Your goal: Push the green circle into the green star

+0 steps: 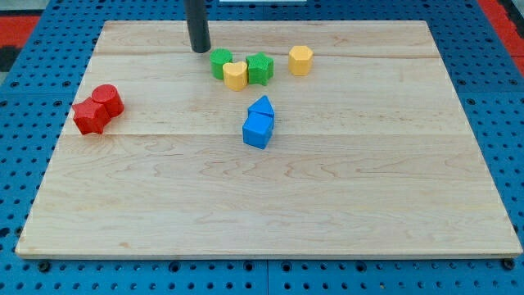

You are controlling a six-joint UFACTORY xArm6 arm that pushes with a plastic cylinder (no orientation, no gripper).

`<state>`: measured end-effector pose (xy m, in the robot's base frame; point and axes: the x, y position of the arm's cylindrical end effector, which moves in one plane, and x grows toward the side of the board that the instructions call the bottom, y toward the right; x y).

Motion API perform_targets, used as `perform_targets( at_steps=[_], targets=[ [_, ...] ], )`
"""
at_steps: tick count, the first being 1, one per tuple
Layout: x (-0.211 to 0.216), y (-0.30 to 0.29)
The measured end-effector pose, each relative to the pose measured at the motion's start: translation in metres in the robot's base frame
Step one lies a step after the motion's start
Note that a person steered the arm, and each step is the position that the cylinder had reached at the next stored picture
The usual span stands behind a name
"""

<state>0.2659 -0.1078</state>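
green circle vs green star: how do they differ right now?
Shape: the green circle is a round cylinder; the green star has notched, pointed sides. Position: the circle lies toward the view's left, nearest my tip; the star lies right of the yellow heart, which sits between them. Both are green, upright, and appear to touch the heart.

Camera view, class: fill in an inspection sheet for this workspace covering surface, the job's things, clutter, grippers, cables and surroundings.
Surface: pale wooden board, flat, seams running across it.
Job's things: green circle toward the view's top; green star to its right; a yellow heart sits between them, touching both.
Clutter: yellow hexagon right of the star; two blue blocks touching at centre; two red blocks touching at the view's left.
Grippers: one; my tip rests just up-left of the green circle.
Cables: nothing seen.
Surroundings: blue perforated base around the board.
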Motion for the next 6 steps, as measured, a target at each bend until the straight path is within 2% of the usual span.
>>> perform_targets(
  at_steps=[1,2,3,4,6],
  targets=[
    [0.026,0.001],
    [0.037,0.054],
    [0.032,0.078],
    [0.007,0.041],
    [0.003,0.151]
  ],
)
